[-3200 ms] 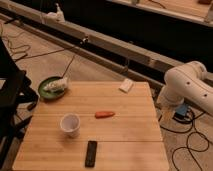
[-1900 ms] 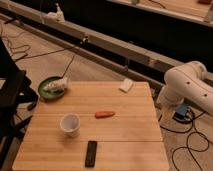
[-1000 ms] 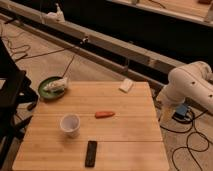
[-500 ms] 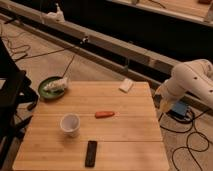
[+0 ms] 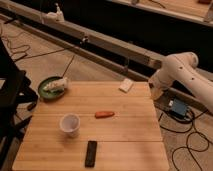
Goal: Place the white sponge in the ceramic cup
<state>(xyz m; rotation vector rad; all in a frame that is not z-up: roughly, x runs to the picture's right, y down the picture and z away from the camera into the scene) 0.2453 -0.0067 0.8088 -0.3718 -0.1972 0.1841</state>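
Your gripper [image 5: 156, 92] is hovering near the white sponge [image 5: 126, 85], likely readying a pickup; how wide it stands, I cannot tell. The ceramic cup [image 5: 70, 125] is waiting upright.

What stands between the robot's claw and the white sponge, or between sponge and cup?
Nothing visible separates the gripper, off the right edge of the table, from the white sponge. The orange carrot lies near the straight line to the ceramic cup.
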